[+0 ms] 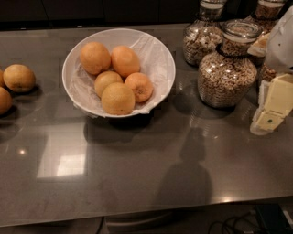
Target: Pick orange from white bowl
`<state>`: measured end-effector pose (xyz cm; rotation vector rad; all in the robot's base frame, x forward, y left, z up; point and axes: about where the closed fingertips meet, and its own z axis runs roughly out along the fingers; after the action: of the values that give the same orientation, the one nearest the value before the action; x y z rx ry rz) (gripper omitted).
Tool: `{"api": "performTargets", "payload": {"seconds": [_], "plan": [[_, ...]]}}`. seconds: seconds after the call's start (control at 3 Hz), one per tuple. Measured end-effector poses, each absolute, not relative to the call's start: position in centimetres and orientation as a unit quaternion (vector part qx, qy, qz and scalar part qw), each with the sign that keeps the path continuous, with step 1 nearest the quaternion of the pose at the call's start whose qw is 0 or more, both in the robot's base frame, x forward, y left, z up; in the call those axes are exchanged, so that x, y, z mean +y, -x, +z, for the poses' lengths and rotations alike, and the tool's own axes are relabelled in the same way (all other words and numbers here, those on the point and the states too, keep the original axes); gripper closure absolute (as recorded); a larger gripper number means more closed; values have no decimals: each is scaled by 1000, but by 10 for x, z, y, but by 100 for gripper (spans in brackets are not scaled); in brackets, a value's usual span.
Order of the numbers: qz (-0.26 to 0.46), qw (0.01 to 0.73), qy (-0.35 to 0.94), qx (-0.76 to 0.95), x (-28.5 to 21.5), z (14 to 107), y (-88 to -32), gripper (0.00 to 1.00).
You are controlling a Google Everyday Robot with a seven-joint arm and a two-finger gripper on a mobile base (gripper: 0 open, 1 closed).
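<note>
grey counter carries the white bowl, well left of the gripper, its neighbouring fruit keeping the orange from rolling. that gripper hangs beside a glass jar, fully open.

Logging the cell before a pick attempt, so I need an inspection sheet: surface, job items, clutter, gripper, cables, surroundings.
Surface: glossy grey countertop, with glare patches and shadows.
Job's things: wide white plastic-lined bowl, upright, centre-left; five round yellowish-orange fruits piled inside it, touching one another.
Clutter: glass jars of grain at the right rear; loose yellowish fruits at the left edge, apart from the bowl.
Gripper: pale cream gripper at the right edge, beside the jars, well away from the bowl.
Cables: dark cables below the counter's front edge, bottom right.
Surroundings: dark cabinet fronts behind the counter.
</note>
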<state>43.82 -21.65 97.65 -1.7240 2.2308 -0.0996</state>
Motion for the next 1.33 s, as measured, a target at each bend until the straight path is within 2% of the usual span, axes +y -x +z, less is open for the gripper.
{"api": "performTargets", "payload": {"seconds": [0.33,1.33], "plan": [[-35,160,603,780,-216,977,-438,0],[-9,254,652,714,-98,972,-505,0]]}}
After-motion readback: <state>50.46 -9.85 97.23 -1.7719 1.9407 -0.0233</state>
